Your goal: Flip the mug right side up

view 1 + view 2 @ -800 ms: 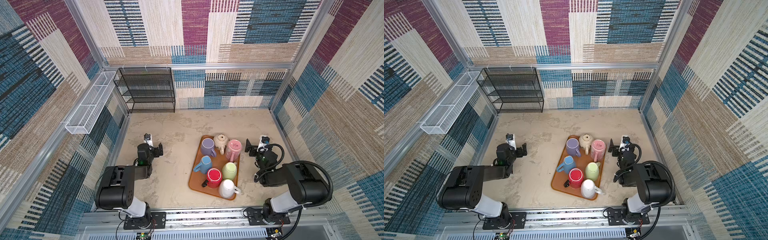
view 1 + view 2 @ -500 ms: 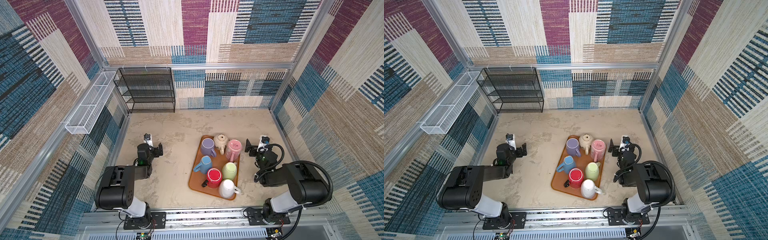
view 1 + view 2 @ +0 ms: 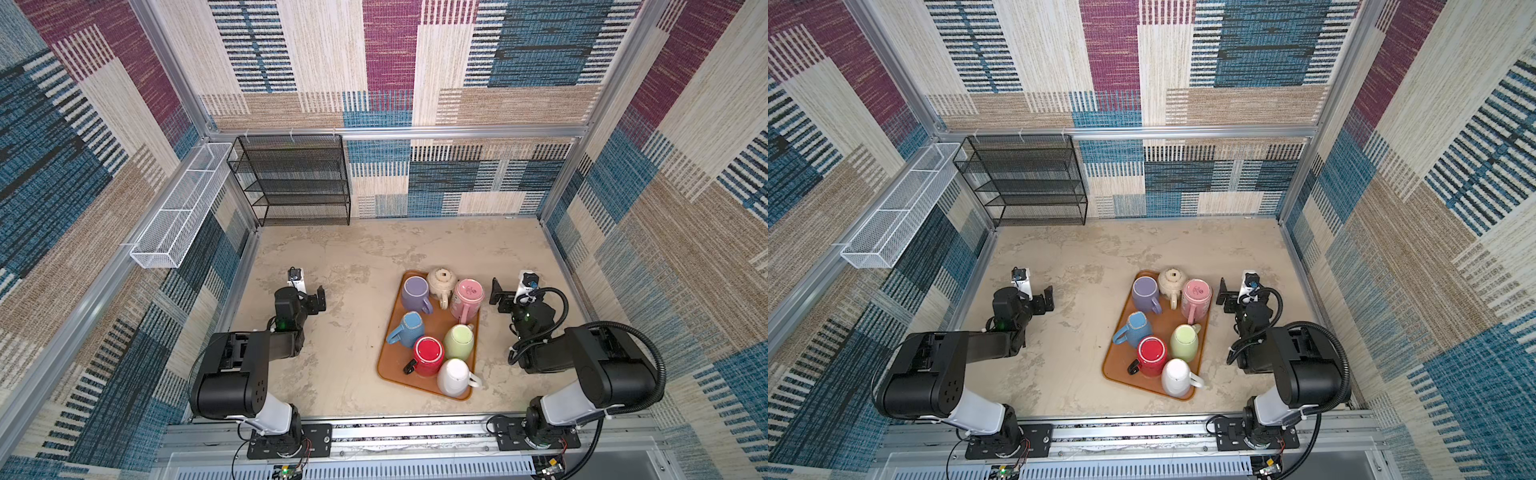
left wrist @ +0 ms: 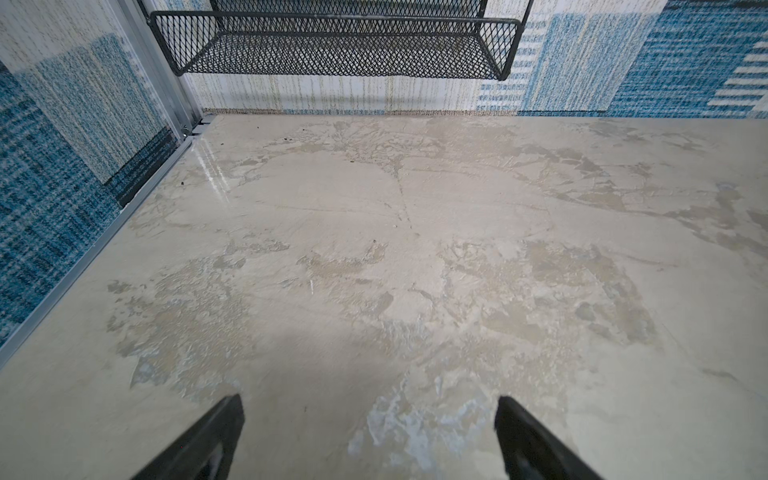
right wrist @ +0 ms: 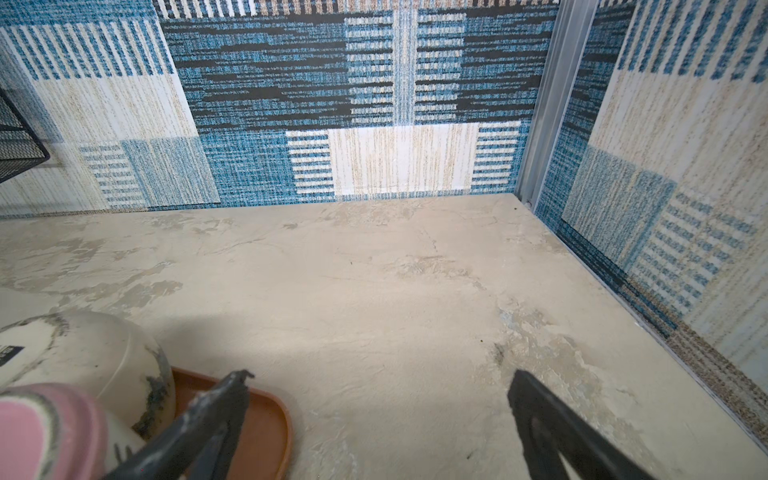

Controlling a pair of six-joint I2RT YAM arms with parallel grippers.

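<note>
Several mugs stand bottom up on an orange tray [image 3: 446,320] right of centre: purple [image 3: 415,291], cream [image 3: 442,280], pink [image 3: 467,293], blue [image 3: 411,326], green [image 3: 459,340], red [image 3: 429,353] and white [image 3: 454,376]. My left gripper [image 3: 308,291] rests open over bare table, well left of the tray, and its wrist view shows only tabletop between the fingers [image 4: 370,415]. My right gripper [image 3: 511,291] is open just right of the pink mug. Its wrist view has the pink mug [image 5: 45,424], the cream mug [image 5: 95,357] and the tray corner [image 5: 266,419] beside one finger.
A black mesh rack [image 3: 295,178] stands against the back wall at the left. A white wire basket [image 3: 178,208] hangs on the left wall. Patterned walls close in the table on three sides, with the right wall near my right gripper.
</note>
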